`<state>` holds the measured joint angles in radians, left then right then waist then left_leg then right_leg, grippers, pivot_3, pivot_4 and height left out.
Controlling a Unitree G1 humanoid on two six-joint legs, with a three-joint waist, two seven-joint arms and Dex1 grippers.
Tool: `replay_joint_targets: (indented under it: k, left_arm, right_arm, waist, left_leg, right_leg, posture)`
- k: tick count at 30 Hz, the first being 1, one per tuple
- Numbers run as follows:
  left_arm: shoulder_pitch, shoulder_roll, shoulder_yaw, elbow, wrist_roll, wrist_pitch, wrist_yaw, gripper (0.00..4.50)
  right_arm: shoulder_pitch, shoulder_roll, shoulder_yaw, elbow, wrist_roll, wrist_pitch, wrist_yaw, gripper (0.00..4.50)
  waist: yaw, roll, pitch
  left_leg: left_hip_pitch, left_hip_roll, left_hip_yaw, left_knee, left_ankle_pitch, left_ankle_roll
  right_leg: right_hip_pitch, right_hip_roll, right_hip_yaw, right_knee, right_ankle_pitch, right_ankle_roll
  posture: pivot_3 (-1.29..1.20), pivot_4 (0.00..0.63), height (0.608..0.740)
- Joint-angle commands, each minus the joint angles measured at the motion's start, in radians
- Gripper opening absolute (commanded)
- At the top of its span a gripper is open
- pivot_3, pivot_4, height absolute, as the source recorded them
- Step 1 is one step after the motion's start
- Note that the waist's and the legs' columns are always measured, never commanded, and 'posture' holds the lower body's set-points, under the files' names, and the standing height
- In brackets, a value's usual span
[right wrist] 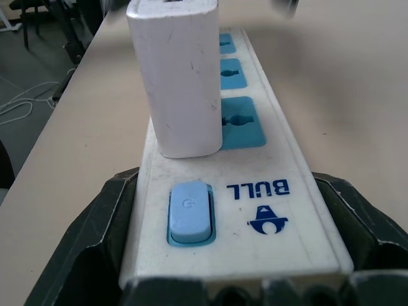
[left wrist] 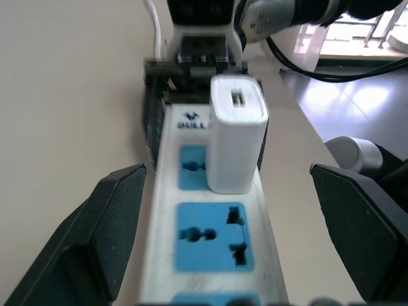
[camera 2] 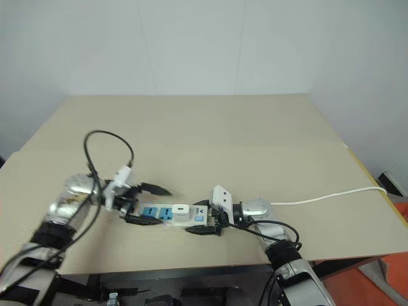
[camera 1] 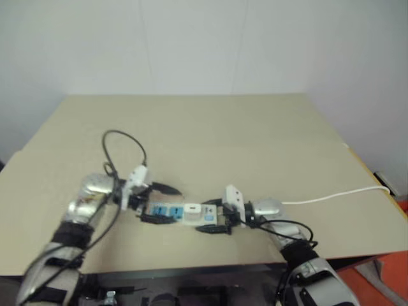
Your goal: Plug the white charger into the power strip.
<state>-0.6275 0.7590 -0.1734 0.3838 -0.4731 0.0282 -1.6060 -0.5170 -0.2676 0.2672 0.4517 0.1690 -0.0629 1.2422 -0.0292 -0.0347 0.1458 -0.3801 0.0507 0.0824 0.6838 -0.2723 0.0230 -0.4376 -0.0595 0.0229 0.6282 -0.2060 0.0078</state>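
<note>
The power strip (camera 1: 167, 212) lies flat near the table's front edge. Its switch (right wrist: 189, 212) end sits between the fingers of my right gripper (camera 1: 214, 217), which is opening at the strip's two long sides. The white charger (left wrist: 236, 143) stands upright in the blue outlet nearest the switch, also seen as the white charger (right wrist: 182, 83) close up. My left gripper (camera 2: 159, 205) hovers open over the strip's other end. Its fingers (left wrist: 115, 223) are spread wide on either side and touch neither the strip nor the charger. Two blue outlets (left wrist: 209, 234) on that side are bare.
The strip's thin white cord (camera 1: 331, 196) runs from my right gripper across the tan table (camera 1: 210, 137) to its right edge. A white wall stands behind the table. The table's front edge lies just below the strip.
</note>
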Motion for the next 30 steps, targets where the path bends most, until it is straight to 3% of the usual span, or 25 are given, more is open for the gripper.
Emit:
replay_joint_targets:
  k: [1,2,12,19,30]
  left_arm:
    - [-0.045,0.077,0.006,-0.031,-0.09,-0.019,-0.008,4.5]
    - [-0.055,0.093,0.003,-0.025,-0.102,-0.027,-0.008,4.5]
    - [-0.08,0.136,-0.034,0.026,-0.124,-0.084,-0.008,4.5]
    - [0.006,0.179,-0.014,-0.023,-0.132,-0.11,-0.008,4.5]
    - [0.211,0.24,0.179,-0.174,-0.132,-0.016,0.008,4.5]
  right_arm:
    - [-0.001,-0.009,-0.004,-0.015,0.008,0.017,0.008,4.17]
    - [0.001,-0.013,-0.005,-0.019,0.01,0.019,0.009,4.45]
    - [0.075,-0.135,-0.078,-0.236,0.044,0.074,-0.049,4.48]
    - [0.279,-0.346,-0.253,-0.545,0.153,0.191,-0.075,4.48]
    - [0.488,-0.541,-0.553,-0.712,0.304,0.279,-0.102,4.48]
  waist:
    - [0.0,0.0,0.0]
    - [0.001,0.0,0.0]
    - [0.019,-0.001,0.004]
    - [0.022,-0.001,0.005]
    - [0.018,-0.003,0.007]
  left_leg:
    - [0.0,0.0,0.0,0.0,0.0,0.0]
    - [-0.001,0.0,0.0,0.0,0.0,0.0]
    - [-0.007,-0.001,0.002,0.0,0.0,0.0]
    - [-0.009,-0.001,0.002,0.0,0.0,0.0]
    - [-0.006,0.0,0.002,0.0,0.0,0.0]
  right_leg:
    - [0.0,0.0,0.0,0.0,0.0,0.0]
    - [-0.001,0.0,0.0,-0.001,0.0,0.0]
    - [-0.005,-0.001,-0.001,-0.002,0.0,0.001]
    - [-0.006,-0.001,-0.002,-0.004,-0.001,0.002]
    - [-0.004,-0.001,-0.002,-0.002,-0.005,0.008]
  posture:
    - [0.0,0.15,0.74]
    - [0.0,0.15,0.74]
    - [0.0,0.15,0.74]
    - [0.0,0.15,0.74]
    - [0.0,0.15,0.74]
